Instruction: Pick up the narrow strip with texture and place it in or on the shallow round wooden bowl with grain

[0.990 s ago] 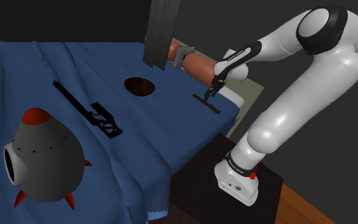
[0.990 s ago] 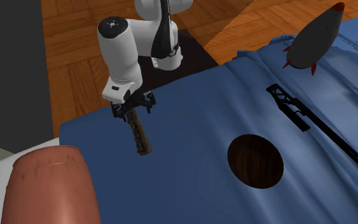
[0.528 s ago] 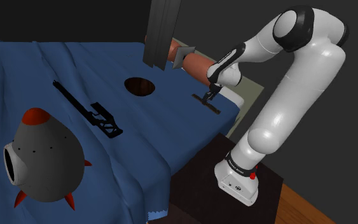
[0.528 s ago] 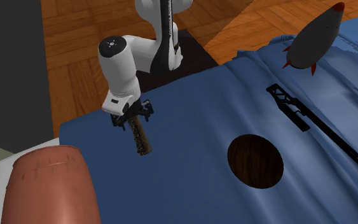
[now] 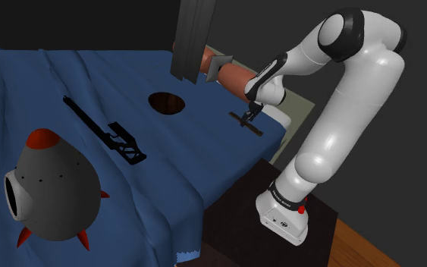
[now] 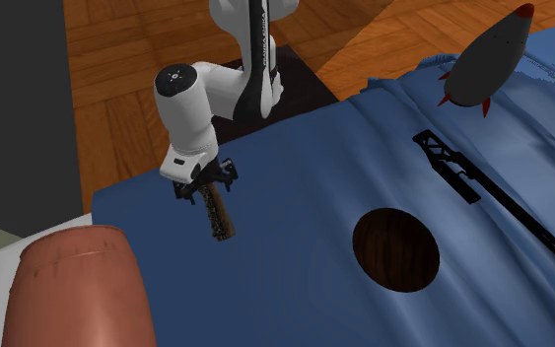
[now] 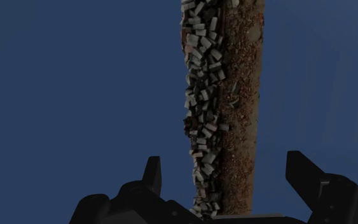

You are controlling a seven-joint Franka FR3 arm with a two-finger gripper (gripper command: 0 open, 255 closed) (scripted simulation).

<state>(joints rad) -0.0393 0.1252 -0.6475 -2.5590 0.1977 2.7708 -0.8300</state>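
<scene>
Your claw hangs open over the near end of the strip — it lies on the blue cloth between the fingers, untouched, its length running straight ahead, square to their gap.

Free room, second exterior view: open blue cloth runs from the strip toward 3 o'clock to the bowl.

Obstacles:
- Reddish-brown roll, at 8 o'clock of the strip.
- Black long tool, at 2 o'clock of the bowl.
- Grey rocket shape, at 1 o'clock of the bowl.
- Dark upright panel, shoulder view, at 1 o'clock of the bowl.
</scene>
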